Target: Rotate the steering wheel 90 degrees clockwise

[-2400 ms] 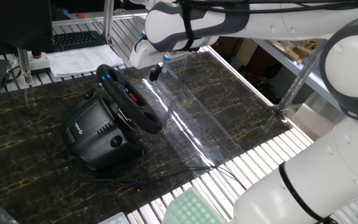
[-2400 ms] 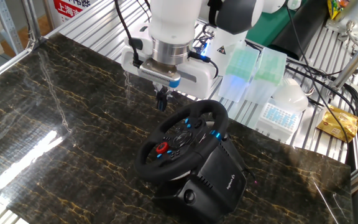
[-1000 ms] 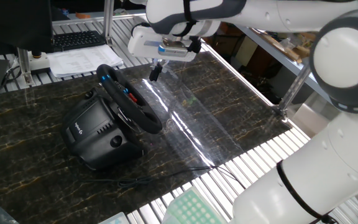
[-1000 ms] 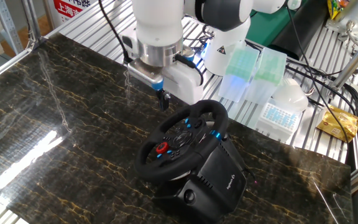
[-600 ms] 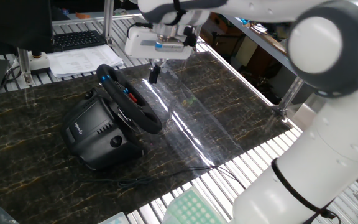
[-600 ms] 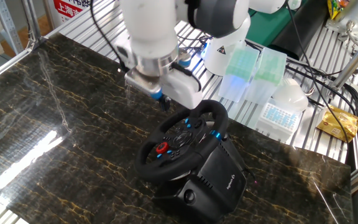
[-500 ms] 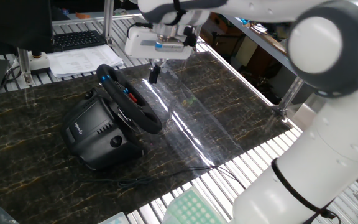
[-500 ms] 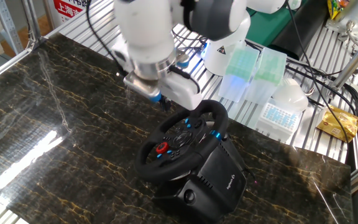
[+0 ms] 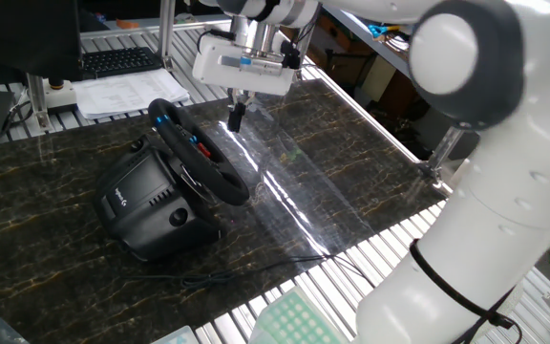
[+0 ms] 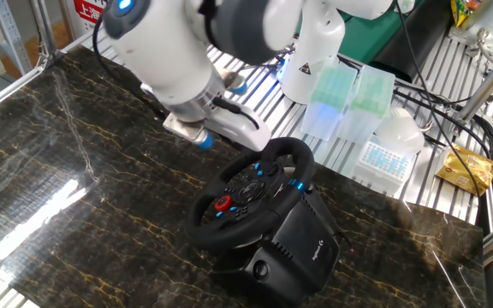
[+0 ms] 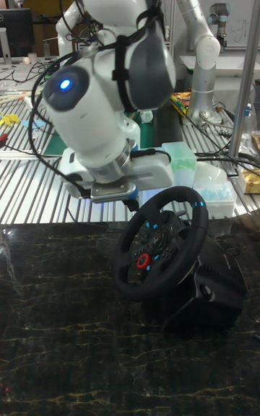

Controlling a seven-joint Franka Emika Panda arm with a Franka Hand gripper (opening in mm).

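Observation:
The black steering wheel (image 9: 208, 164) stands tilted on its bulky black housing (image 9: 141, 203) on the dark marble table. Blue marks and a red one show on its hub (image 10: 245, 190), also seen in the tall fixed view (image 11: 154, 250). My gripper (image 9: 237, 116) hangs just beyond the wheel's upper rim, close to it, with no contact visible. Its two dark fingers are pressed together with nothing between them. In the tall fixed view the fingertips (image 11: 133, 206) peek out under the white hand, next to the rim's top left. In the other fixed view the wrist (image 10: 197, 103) hides the fingers.
A keyboard (image 9: 117, 61) and papers (image 9: 113, 94) lie behind the wheel. Clear tip boxes (image 10: 341, 96) stand off the table's far side. A thin black cable (image 9: 242, 275) runs across the marble near the front edge. The housing carries a white logo (image 10: 319, 250).
The hand and wrist have turned about the vertical axis while the fingers stayed at the same spot by the rim. The steering wheel has not moved.

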